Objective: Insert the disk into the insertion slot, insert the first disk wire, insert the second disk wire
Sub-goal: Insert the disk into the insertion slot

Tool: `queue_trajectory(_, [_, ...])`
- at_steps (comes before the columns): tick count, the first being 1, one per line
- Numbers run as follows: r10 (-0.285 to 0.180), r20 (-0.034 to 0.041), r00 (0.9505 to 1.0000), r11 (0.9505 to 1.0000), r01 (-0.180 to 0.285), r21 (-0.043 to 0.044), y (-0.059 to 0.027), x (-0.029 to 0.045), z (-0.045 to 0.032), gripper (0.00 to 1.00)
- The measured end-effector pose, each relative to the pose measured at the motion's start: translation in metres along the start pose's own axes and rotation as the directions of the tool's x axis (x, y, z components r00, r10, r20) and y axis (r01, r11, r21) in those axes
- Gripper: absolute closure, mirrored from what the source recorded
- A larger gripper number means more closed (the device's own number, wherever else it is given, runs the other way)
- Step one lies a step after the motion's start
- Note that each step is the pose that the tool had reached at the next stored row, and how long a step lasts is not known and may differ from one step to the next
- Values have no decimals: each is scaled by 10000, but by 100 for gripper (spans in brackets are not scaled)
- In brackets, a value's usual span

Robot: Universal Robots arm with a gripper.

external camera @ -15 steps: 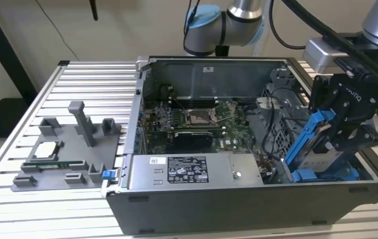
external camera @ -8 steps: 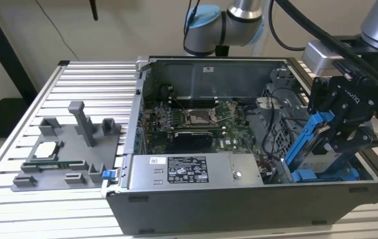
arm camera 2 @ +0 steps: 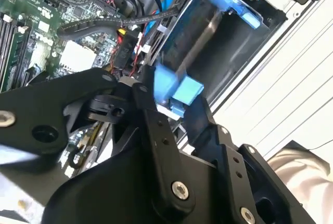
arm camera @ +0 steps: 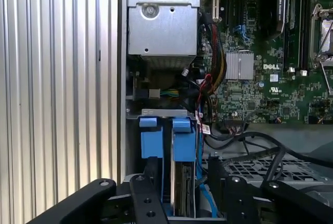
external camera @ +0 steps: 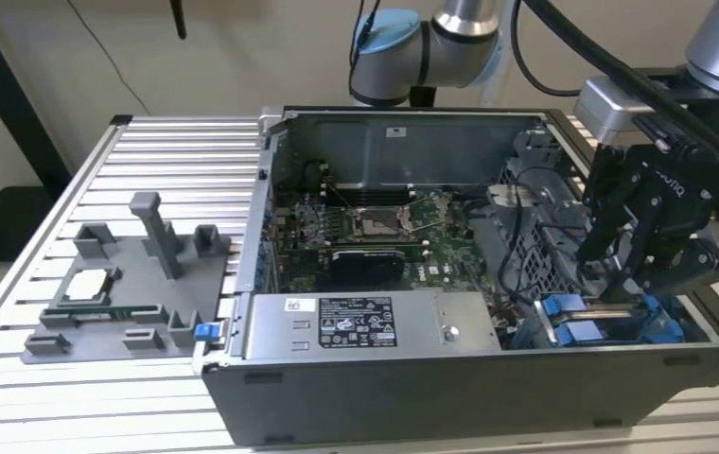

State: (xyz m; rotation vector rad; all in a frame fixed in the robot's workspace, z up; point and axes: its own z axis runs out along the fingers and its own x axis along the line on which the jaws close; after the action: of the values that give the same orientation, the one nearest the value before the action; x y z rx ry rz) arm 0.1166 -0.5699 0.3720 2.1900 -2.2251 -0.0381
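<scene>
One disk [arm camera: 182, 195], on edge in its blue carrier, sits in the insertion slot [arm camera: 161, 113] just off the end of the power-supply box [arm camera: 164, 21]. The gripper [external camera: 619, 293] hangs directly over it. The fingers [arm camera: 152, 177] straddle it, one per face, and are open around the blue carrier. The disk's exposed edge runs straight away from the box and passes between the fingers. Seating depth: can't tell.
</scene>
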Motion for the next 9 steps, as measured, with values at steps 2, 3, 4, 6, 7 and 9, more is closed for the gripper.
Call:
queue_trajectory(2, [0,0,10000,10000,0,0,0,0,0,0])
queue_trajectory(3, [0,-1,10000,10000,0,0,0,0,0,0])
queue_trajectory(4, [0,0,10000,10000,0,0,0,0,0,0])
queue_trajectory(6, [0,0,10000,10000,0,0,0,0,-1,0])
queue_trajectory(7, [0,2,10000,10000,0,0,0,0,-5,0])
queue_trajectory(9, [1,-15,10000,10000,-2,-9,1,0,-17,0])
